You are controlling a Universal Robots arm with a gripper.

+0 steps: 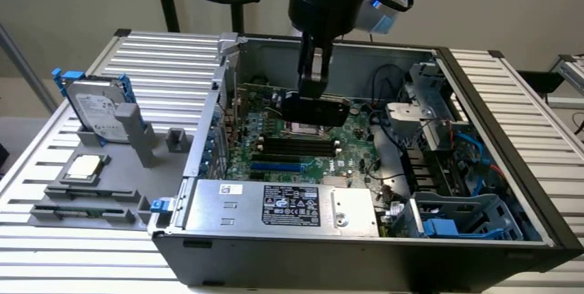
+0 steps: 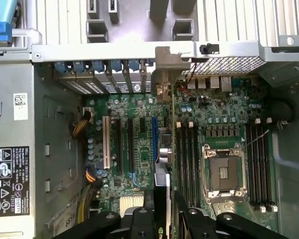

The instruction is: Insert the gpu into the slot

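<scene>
Silver metal of the power supply [image 1: 273,202] is lying nearest in the open case [image 1: 365,266], with a blue plastic drive cage [image 1: 456,215] at three o'clock of it in the exterior view. Just beyond, the green motherboard [image 1: 351,150] is lying flat on the case floor, and the slot [image 1: 273,166], a bright-blue strip, is sitting bare near its front edge, beside the black memory slots [image 1: 292,145]. Farther back, toward one o'clock from the slot, the gpu [image 1: 315,111] is hanging above the board, not seated. The jaws are standing narrow, clamping the card's upper edge from directly above. In the wrist view the gpu [image 2: 162,181] is showing edge-on between the jaws, running parallel to the slot [image 2: 154,142] and just beside it. Out at nine o'clock in the exterior view, a grey hard drive [image 1: 96,109] is standing on the slatted counter [image 1: 155,61].
</scene>
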